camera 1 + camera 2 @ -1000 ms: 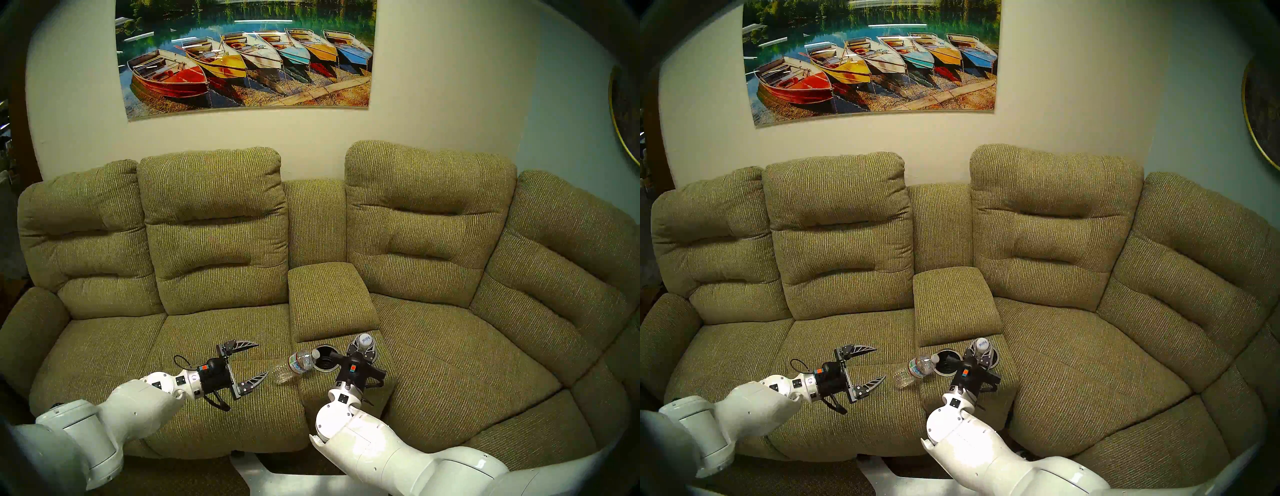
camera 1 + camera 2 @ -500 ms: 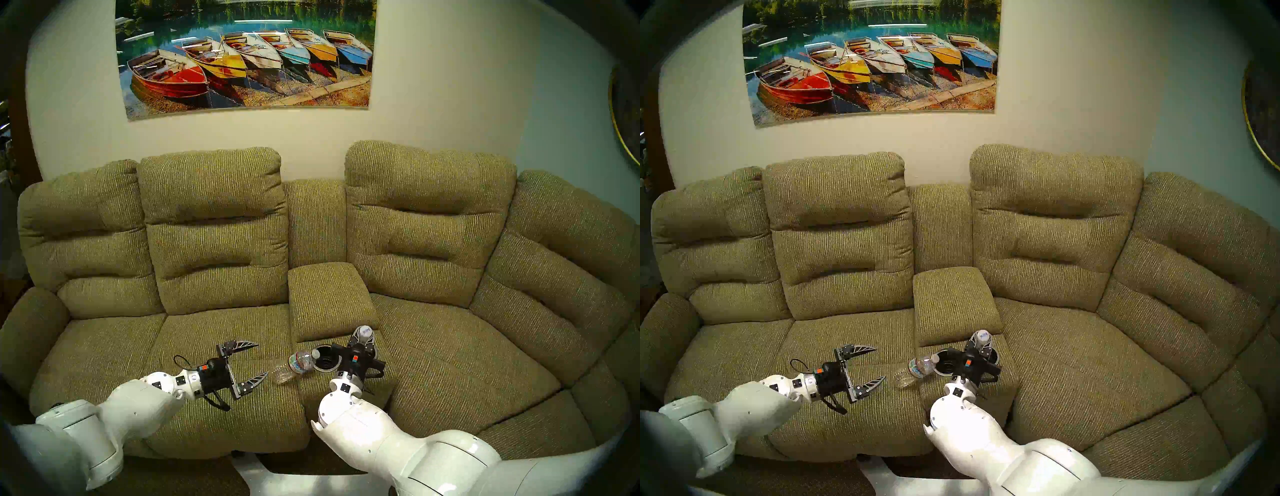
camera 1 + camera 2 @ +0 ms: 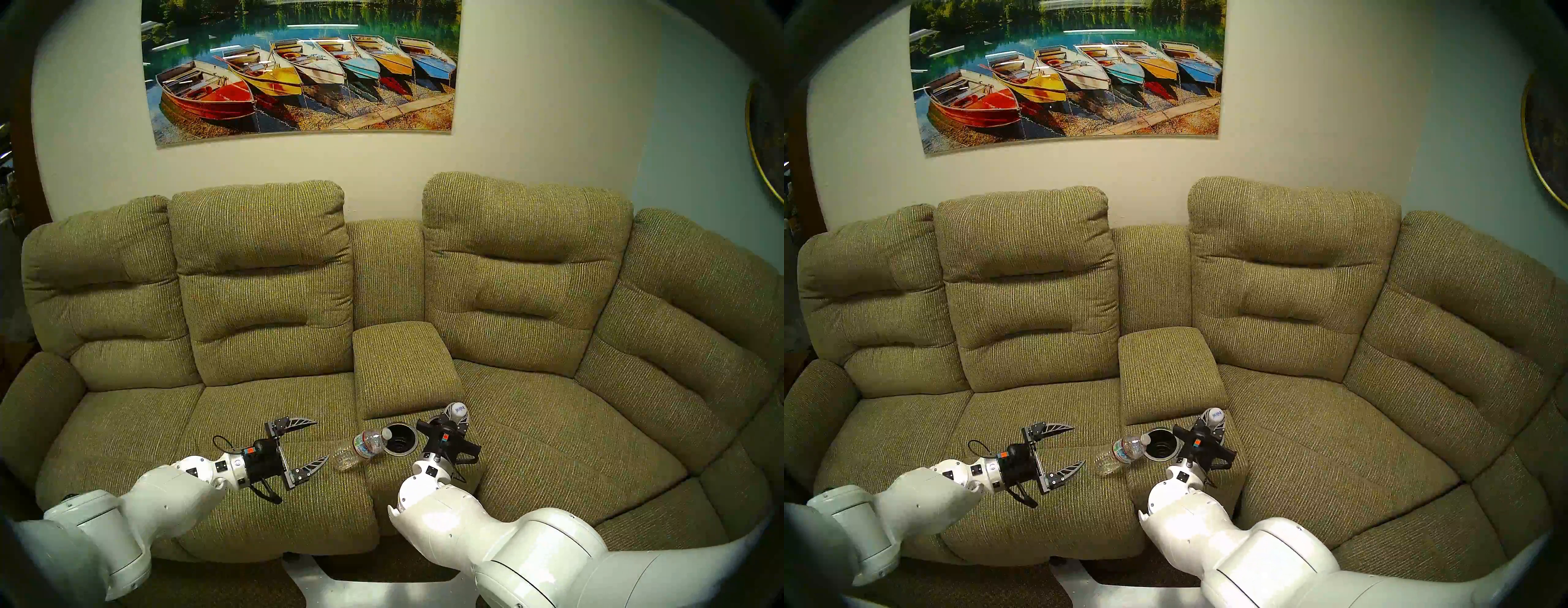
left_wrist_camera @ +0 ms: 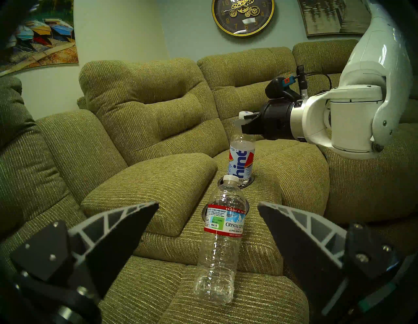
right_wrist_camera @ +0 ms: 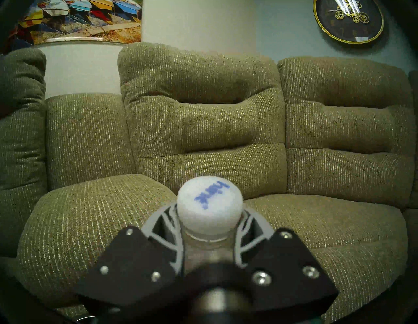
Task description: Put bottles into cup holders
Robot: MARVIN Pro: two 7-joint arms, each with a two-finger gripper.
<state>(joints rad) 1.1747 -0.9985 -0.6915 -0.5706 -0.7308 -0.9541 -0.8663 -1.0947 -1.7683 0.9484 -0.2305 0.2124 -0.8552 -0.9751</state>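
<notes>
The right pincer grips the neck of the hint bottle, which stands upright in the far cup holder. The left pincer is open and empty. At its 3 o'clock, the Crystal Geyser bottle leans against the sofa console, cap at the near cup holder.

Upright hint bottle in far cup holder; Crystal Geyser bottle leaning beside near cup holder.

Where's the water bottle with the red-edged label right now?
In the head view the loose bottle lies tilted on the sofa seat, its cap resting by the rim of the empty cup holder, just ahead of the open left gripper.
</notes>
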